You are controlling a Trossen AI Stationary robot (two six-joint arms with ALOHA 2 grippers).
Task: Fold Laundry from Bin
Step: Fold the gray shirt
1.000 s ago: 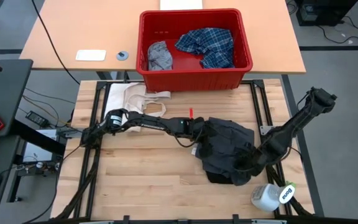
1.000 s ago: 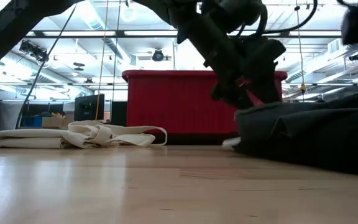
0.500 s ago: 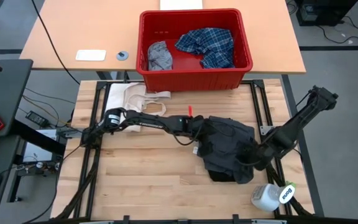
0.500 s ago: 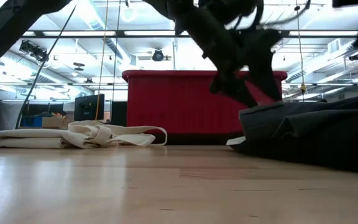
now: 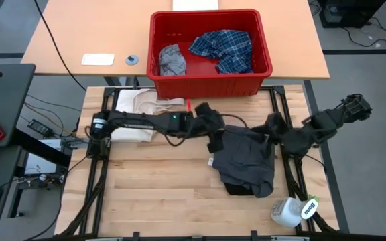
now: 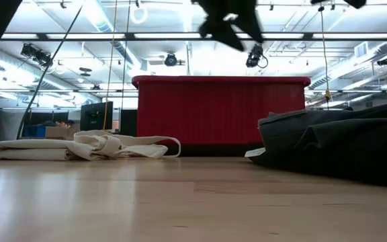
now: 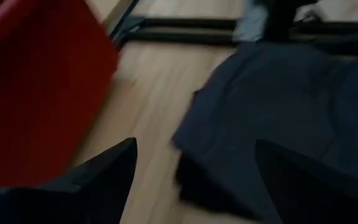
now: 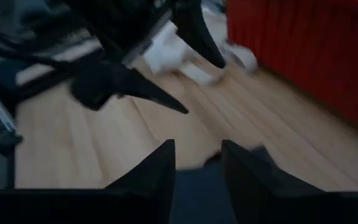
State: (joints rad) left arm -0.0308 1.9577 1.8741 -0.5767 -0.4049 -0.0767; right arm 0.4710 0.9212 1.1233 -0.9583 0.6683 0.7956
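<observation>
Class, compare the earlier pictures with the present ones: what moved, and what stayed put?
Both pincers have lifted off the black garment: left pincer drew back toward the bin, open; right pincer swung up to the garment's far edge. The garment now lies flatter. Bin contents and white cloth stayed.

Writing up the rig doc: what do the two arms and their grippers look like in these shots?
Both arms are dark, near-black, jointed links. The left arm has a white round part near its base, a small green light midway and a thin black cable looping beneath. The left gripper has two dark, flat, pointed fingers; the right gripper has the same dark tapered pair. The right arm is plain black.
</observation>
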